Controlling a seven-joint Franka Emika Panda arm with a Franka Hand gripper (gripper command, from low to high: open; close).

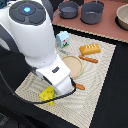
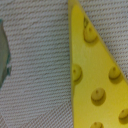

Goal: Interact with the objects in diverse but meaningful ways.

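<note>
Gripper: the white Panda arm's gripper [image 1: 56, 92] hangs low over the woven placemat [image 1: 102, 82]; it is open.
Cheese: a yellow holed cheese wedge [image 1: 48, 94] [image 2: 95, 75] lies on the mat just beside the gripper, filling much of the wrist view, with no finger seen touching it.
Orange piece: a small orange item [image 1: 80, 86] lies near the gripper on its other side.
Round disc: a flat tan disc [image 1: 75, 66] sits on the mat a little beyond the gripper.
Orange stick: a thin orange stick [image 1: 89, 59] lies past the disc.
Bread: an orange-brown bread loaf [image 1: 90, 48] rests farther off.
Milk carton: a pale blue carton [image 1: 62, 39] stands upright, well away, beside the arm's body.
Pots: two dark grey pots [image 1: 92, 12] stand farthest away, off the mat.
</note>
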